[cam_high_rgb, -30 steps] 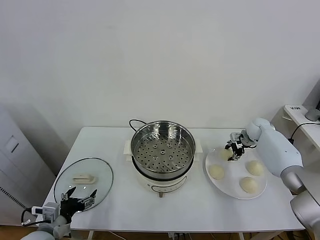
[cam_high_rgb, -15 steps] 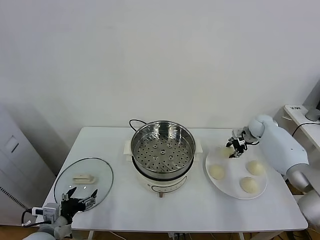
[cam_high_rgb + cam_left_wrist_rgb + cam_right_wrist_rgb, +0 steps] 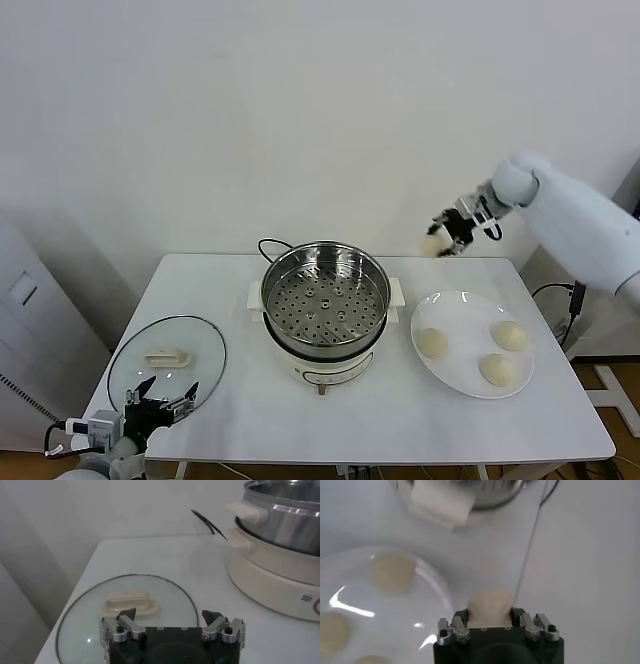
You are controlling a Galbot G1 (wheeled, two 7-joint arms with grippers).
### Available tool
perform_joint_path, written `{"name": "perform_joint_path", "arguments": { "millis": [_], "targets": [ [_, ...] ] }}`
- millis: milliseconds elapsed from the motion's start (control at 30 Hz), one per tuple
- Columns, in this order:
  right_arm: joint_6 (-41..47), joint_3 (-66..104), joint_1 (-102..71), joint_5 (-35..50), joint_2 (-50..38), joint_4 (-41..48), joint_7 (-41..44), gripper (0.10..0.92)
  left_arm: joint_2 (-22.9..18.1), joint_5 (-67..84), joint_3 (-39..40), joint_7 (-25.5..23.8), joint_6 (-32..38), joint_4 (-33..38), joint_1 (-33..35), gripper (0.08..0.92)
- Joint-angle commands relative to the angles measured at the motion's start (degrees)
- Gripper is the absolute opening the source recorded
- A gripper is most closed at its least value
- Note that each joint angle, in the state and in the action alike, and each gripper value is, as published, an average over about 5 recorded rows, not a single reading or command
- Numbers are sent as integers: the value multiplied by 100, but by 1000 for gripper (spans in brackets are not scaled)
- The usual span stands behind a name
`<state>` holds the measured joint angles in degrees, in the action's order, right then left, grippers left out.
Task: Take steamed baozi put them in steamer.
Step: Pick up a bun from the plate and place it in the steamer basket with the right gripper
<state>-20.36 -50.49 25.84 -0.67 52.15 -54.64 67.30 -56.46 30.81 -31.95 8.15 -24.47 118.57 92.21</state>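
Baozi [image 3: 432,244] is hanging in the right gripper [image 3: 445,237], high above the table [image 3: 400,420], up and off to the plate side of the steamer [image 3: 325,300]. In the right wrist view the jaws are pinching the bun [image 3: 489,605] across its middle, the dough bulging out a little between them, so the right gripper is clamped on the bun rather than closed empty.

Three more buns are sitting on the white plate [image 3: 440,370]: one near the steamer side [image 3: 432,343], one at the far right [image 3: 510,335], one toward the front [image 3: 497,369]. Steamer basket is showing bare perforated metal, nothing in it.

Left gripper [image 3: 160,404] is parked low at the front left corner, just beside the glass lid [image 3: 165,358], its fingers standing wide apart and holding nothing.

Handling notes (judgement):
- Bun is looking light and soft; smooth skin, likely to dent or tear under hard squeeze.
- Best hold is across the widest part, from the sides, with just enough pressure to carry; the present grip is doing that.
- Surface may be slightly tacky, so it may be clinging to one pad on release; letting go low over the perforated floor seems wise.
- Steel rim of the steamer is hard; bun needs clearing over it, not brushing it.

Placement toward one side of the basket would be leaving room for the other three.
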Motion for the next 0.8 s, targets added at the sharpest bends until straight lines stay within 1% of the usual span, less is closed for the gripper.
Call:
{"name": "perform_joint_path", "arguments": {
  "millis": [33, 167, 333, 633, 800],
  "targets": [
    [-1364, -904, 1071, 861, 825, -283, 167, 535, -13, -52, 3, 6, -14, 44, 32, 823],
    [-2159, -833, 972, 711, 1374, -88, 313, 535, -21, -80, -5, 6, -12, 59, 60, 823],
    [-2857, -662, 746, 179, 1912, -10, 458, 535, -40, -106, -4, 7, -12, 52, 64, 823],
    [-2964, -170, 64, -1520, 2363, 82, 638, 535, -60, -128, -24, 1, 12, 53, 130, 823],
    [-2964, 67, -391, -2199, 2407, 41, 625, 536, -69, -150, -23, 0, 14, 64, 142, 823]
  ]
}}
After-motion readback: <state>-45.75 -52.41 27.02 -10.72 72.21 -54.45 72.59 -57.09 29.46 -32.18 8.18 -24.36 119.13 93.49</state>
